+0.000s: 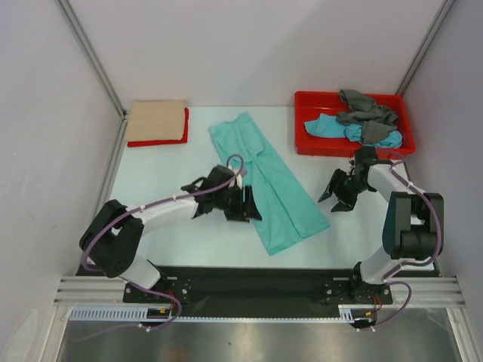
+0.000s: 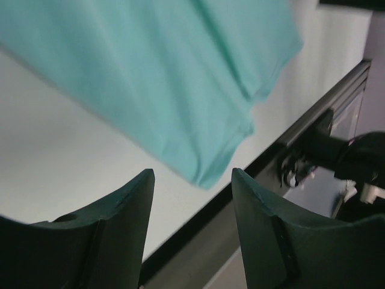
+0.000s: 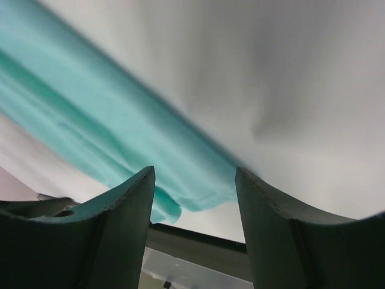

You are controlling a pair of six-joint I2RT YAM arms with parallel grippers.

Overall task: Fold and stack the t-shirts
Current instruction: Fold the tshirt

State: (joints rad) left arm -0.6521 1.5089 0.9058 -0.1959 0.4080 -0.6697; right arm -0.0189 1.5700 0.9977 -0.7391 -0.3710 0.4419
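Five shirts show in the top view, at three spots on the white worktop (image 1: 189, 162). The mint-green shirt (image 1: 275, 188) lies flat across the middle as a long narrow strip, folded lengthwise. It runs aslant from close to the far edge down towards the near edge, and its near end is broader and skewed to the right. At the far left corner the beige shirt (image 1: 156, 121) sits folded into a neat rectangle on top of the red shirt (image 1: 158, 142), of which only a thin band shows along the near and right sides. At the far right corner stands the red tray (image 1: 303, 136), and in it the grey shirt (image 1: 362, 105) lies crumpled over the turquoise-blue shirt (image 1: 326, 127), both unfolded. The left gripper (image 1: 253, 205) is at the left side of the mint-green strip, about halfway along it. Whether it touches the cloth cannot be told from above. Its wrist view shows the two dark fingers (image 2: 120, 223) spread apart with nothing between them, and a corner of the mint-green cloth just beyond the tips. The right gripper (image 1: 336, 197) is over bare worktop to the right of the strip, clear of the cloth and just nearer than the tray. Its fingers (image 3: 283, 229) are also spread and empty, with the mint-green cloth lying beyond them.
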